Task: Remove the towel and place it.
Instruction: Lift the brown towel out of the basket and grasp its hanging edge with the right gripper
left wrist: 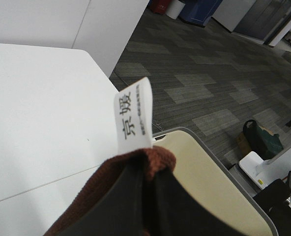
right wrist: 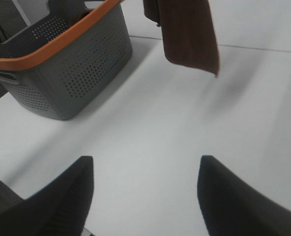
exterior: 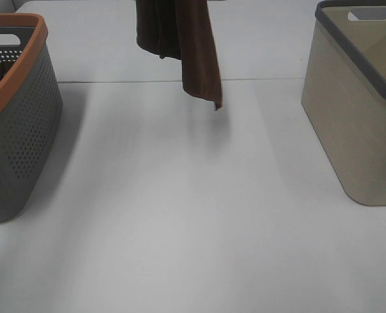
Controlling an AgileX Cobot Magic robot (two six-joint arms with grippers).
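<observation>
**Holding Towel Aloft for Placement**

Locate the grey basket [exterior: 17, 117] at 9 o'clock on the white tabletop [exterior: 180, 215]. Find the towel [exterior: 186, 45] at 12 o'clock, hanging clear of the surface, long axis vertical, pinched beside its white tag [left wrist: 135, 115] by the clamped left claw [left wrist: 148, 169]. Locate the beige basket [exterior: 356, 117] at 3 o'clock. Note the right claw [right wrist: 143, 196] spread wide, empty, well apart from the towel. Expect carpeted floor [left wrist: 209, 73] beyond the tabletop edge.

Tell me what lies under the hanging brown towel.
Only bare white table lies below the towel, which hangs clear of it. The strip of table behind it is hidden.
</observation>
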